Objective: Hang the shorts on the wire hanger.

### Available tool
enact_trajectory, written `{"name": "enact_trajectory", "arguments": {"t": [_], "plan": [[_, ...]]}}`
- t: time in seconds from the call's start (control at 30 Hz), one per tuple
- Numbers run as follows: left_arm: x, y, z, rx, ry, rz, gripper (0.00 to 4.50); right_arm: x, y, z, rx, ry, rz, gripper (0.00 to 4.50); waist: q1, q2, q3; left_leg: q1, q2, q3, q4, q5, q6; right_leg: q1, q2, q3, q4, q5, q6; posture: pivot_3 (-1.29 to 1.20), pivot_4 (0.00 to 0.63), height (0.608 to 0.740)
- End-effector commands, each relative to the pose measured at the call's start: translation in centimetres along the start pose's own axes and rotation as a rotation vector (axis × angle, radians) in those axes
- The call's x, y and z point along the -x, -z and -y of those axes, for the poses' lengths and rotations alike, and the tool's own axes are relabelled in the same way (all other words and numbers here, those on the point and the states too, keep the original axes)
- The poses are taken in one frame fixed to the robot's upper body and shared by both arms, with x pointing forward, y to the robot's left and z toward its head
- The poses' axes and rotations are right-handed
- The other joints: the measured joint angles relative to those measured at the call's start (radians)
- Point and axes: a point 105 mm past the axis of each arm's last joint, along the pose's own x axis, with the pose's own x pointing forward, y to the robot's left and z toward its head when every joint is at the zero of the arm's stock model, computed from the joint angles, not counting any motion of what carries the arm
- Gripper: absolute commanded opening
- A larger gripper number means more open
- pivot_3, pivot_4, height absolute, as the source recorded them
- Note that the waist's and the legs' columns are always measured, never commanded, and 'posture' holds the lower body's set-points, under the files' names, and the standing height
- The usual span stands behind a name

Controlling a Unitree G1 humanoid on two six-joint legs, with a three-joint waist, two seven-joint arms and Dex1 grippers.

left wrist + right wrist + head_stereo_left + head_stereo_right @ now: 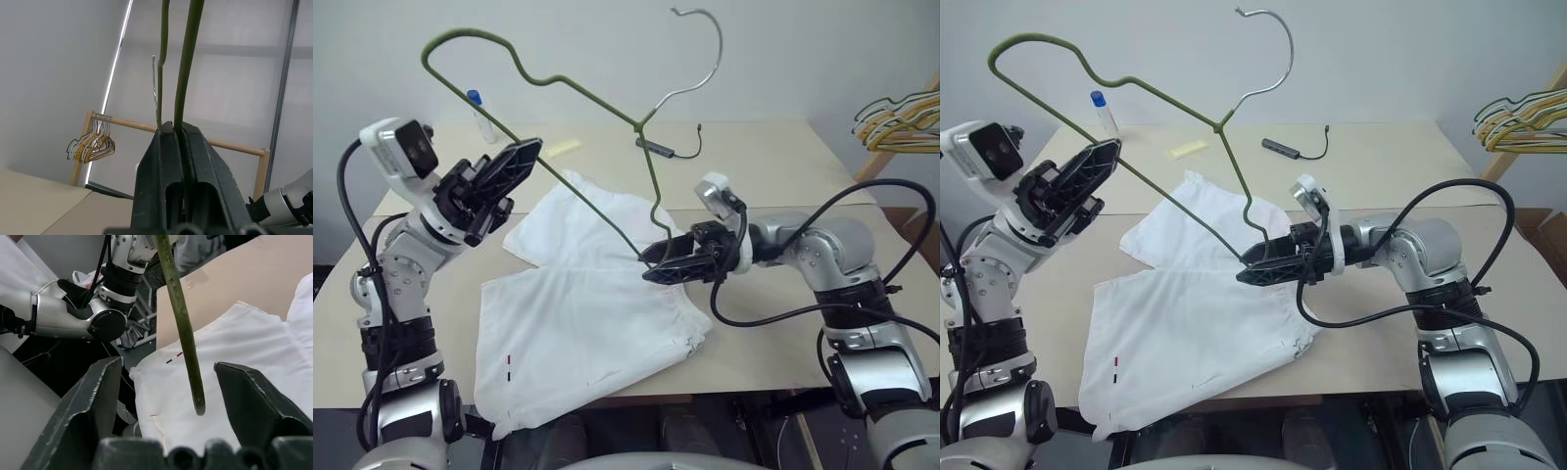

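Two desk halves (773,157) carried the shorts (592,313), spread flat and well below the wire hanger (558,83), which the left tool (504,171) clamped shut on and held tilted in the air. Right tool (168,382) stood open around the hanger's loose lower corner, jaws clear of it. Risk, as I judged it: closing off-centre could flick the springy wire away or snag cloth; how near that corner was to the shorts was hard to tell.

The thin olive-green wire hanger with a silvery hook (576,93) is raised in the air, tilted, its hook uppermost and its lower shoulder corner pointing down towards the cloth. The white thin-cloth shorts (592,313) lie spread flat on the table (773,162), small dark and red marks near the front hem.
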Motion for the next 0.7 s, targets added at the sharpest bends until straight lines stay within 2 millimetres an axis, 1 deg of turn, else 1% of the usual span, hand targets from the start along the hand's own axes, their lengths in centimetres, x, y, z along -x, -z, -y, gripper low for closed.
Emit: {"name": "enact_trajectory", "arguments": {"t": [0.03,0.13,0.17,0.27,0.37,0.47,0.57,0.7], "plan": [[-0.5,-0.3,0.7,-0.012,0.04,0.0,0.0,0.2,-1.7,-0.3,0.064,-0.001,0.024,2.31,0.0,0.0,0.0,0.0,0.0,0.0,0.0,0.0,0.0,0.0,0.0,0.0,0.0,0.0,0.0,-0.06,0.0,0.74],[-0.4,-0.1,0.6,-0.003,0.037,-0.003,0.0,0.2,-1.8,-0.2,0.064,0.004,0.025,1.34,-0.001,0.0,0.0,0.0,0.0,0.0,0.0,0.0,0.0,0.0,0.0,0.0,0.0,0.0,0.0,-0.06,0.0,0.74],[-0.4,0.0,0.5,0.001,0.033,-0.006,0.0,0.1,-1.8,-0.2,0.065,0.006,0.029,0.95,-0.001,0.0,0.0,0.0,0.0,0.0,0.0,0.0,0.0,0.0,0.0,0.0,0.0,0.0,0.0,-0.06,0.0,0.74],[-0.3,0.5,0.1,0.02,0.018,-0.016,0.0,0.1,-2.0,0.0,0.056,0.012,0.046,0.01,-0.001,0.0,0.0,0.0,0.0,0.0,0.0,0.0,0.0,0.0,0.0,0.0,0.0,0.0,0.0,-0.06,0.0,0.74],[-0.2,0.7,-0.3,0.001,-0.007,-0.005,0.0,0.1,-2.1,0.1,0.05,0.016,0.054,0.01,-0.001,0.0,0.0,0.0,0.0,0.0,0.0,0.0,0.0,0.0,0.0,0.0,0.0,0.0,0.0,-0.06,0.0,0.74],[-0.4,1.4,-0.4,-0.069,-0.023,-0.051,0.0,0.1,-2.0,-0.1,0.054,0.011,0.057,0.01,0.0,0.0,0.0,0.0,0.0,0.0,0.0,0.0,0.0,0.0,0.0,0.0,0.0,0.0,0.0,-0.06,0.0,0.74],[-0.7,2.2,-1.0,-0.064,-0.059,-0.089,0.73,0.2,-2.2,-0.2,0.054,0.014,0.081,0.0,0.0,0.0,0.0,0.0,0.0,0.0,0.0,0.0,0.0,0.0,0.0,0.0,0.0,0.0,0.0,-0.07,0.0,0.74],[-0.6,3.3,-1.6,-0.084,-0.108,-0.144,1.99,0.8,-3.0,-0.6,0.057,0.019,0.146,0.0,-0.001,0.0,0.0,0.0,0.0,0.0,0.0,0.0,0.0,0.0,0.0,0.0,0.0,0.0,0.0,-0.07,0.0,0.74]]}}
